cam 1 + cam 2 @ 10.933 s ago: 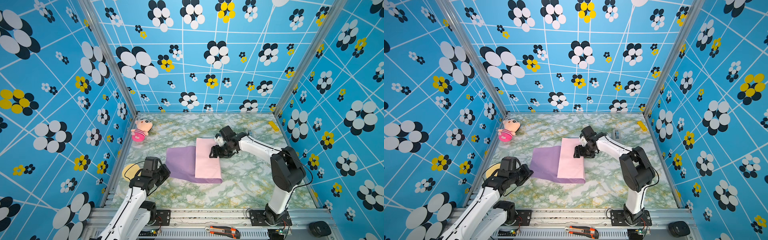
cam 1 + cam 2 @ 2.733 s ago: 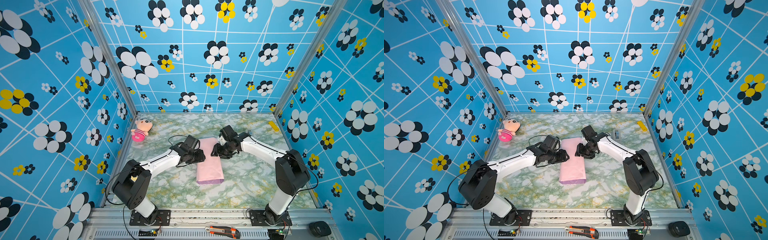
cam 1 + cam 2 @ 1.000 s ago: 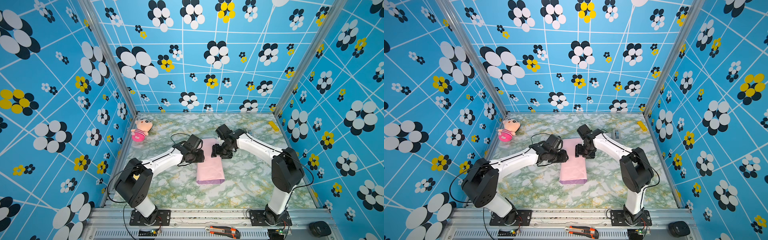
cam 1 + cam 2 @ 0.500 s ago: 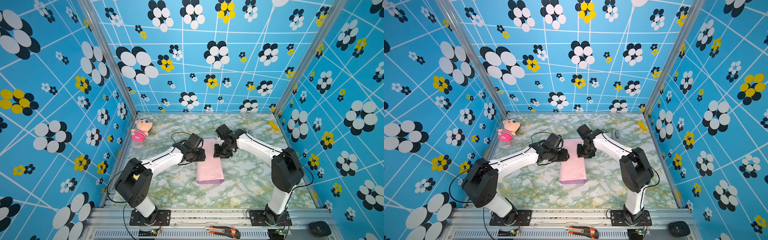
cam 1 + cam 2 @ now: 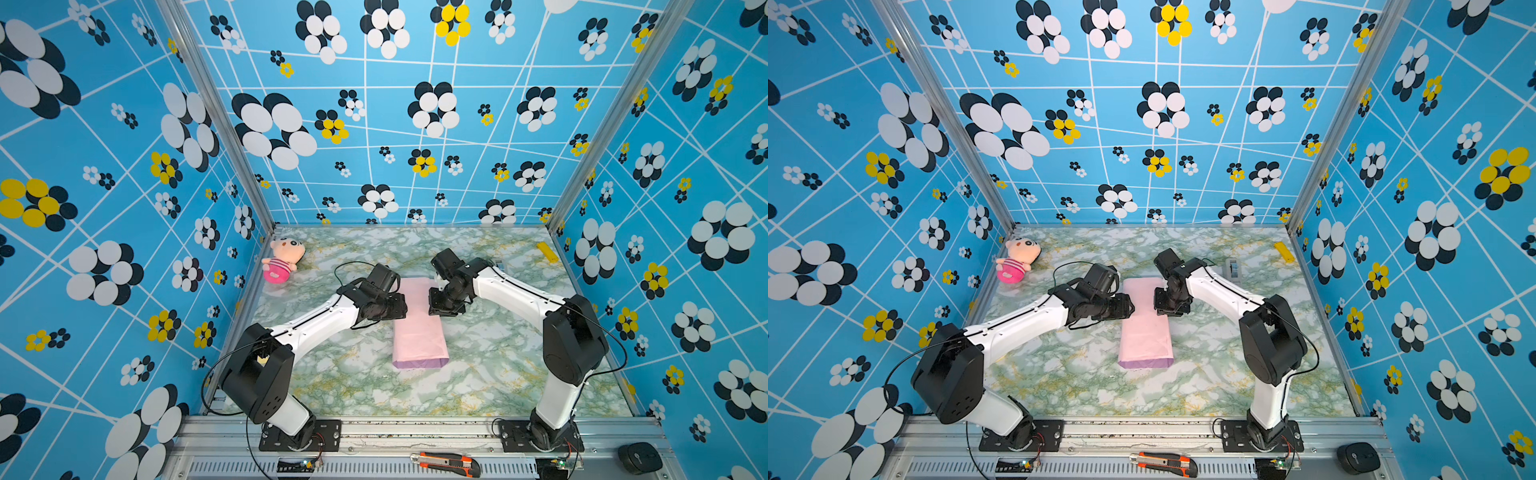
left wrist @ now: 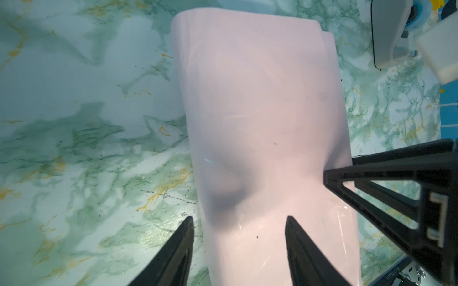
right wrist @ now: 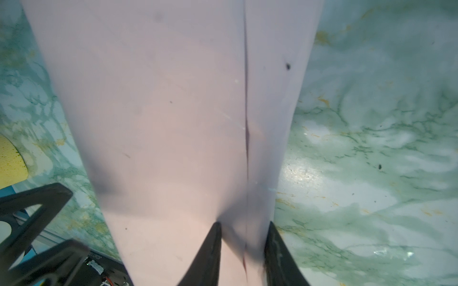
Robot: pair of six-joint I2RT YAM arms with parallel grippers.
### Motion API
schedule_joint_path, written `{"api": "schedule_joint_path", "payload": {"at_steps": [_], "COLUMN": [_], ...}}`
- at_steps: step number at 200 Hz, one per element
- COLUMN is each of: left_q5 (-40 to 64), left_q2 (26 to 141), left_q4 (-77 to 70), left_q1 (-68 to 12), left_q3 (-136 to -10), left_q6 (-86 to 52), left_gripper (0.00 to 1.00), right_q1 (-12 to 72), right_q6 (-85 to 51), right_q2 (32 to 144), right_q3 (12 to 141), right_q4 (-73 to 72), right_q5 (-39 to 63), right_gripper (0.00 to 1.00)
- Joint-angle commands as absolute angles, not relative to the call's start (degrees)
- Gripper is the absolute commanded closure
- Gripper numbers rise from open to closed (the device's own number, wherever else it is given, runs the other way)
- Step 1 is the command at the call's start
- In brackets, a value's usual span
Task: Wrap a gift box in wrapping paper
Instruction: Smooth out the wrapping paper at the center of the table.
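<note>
In both top views, one sheet of wrapping paper [image 5: 419, 332] [image 5: 1144, 332] lies folded into a long pink strip, running near to far down the middle of the marble table [image 5: 498, 374]. A sliver of its lilac face shows at the near end. The gift box is nowhere in sight, so I judge it is under the paper. Two grippers meet at the strip's far half: the left gripper [image 5: 400, 308] at its left edge and the right gripper [image 5: 439, 306] at its right edge. One plush doll [image 5: 282, 259] sits far left, and one tape dispenser [image 5: 1232, 268] stands far right, well apart from the paper.

In the left wrist view, the left gripper [image 6: 238, 219] stands about half open and holds nothing. One finger is over the table and the other over the paper.

In the right wrist view, the right gripper [image 7: 244, 224] is narrow and pinches the paper astride its single overlap seam [image 7: 245, 99].

The risks:
- The seam is untaped, so a sideways tug from the right could slide the top flap open or tear the thin sheet.
- Pressing from the left could shift the hidden box and loosen the wrap.
</note>
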State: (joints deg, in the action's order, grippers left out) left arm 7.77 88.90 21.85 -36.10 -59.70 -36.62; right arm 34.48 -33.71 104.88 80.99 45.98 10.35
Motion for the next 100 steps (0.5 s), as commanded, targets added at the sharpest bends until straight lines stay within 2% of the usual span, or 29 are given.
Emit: {"api": "schedule_joint_path", "payload": {"at_steps": [1,75,100], "left_q5": [9.7,9.21,8.29], "left_q2": [88.36,92.98,93.6], "left_q4": [20.15,18.42,18.89], "left_q1": [-36.04,-36.87,-36.99], "left_q3": [-56.99,-57.35,-57.02], "left_q6": [-38.21,-38.37,-37.97], "left_gripper": [0.41,0.48,0.52], "right_q1": [34.3,34.0,33.55], "right_q6": [-34.58,-34.98,-35.07], "right_q2": [104.33,103.9,102.91], "right_q3": [79.57,78.67,78.64], "right_q4": [45.34,43.42,43.42], "right_q5": [10.01,11.8,12.25], "right_gripper": [0.68,0.69,0.55]}}
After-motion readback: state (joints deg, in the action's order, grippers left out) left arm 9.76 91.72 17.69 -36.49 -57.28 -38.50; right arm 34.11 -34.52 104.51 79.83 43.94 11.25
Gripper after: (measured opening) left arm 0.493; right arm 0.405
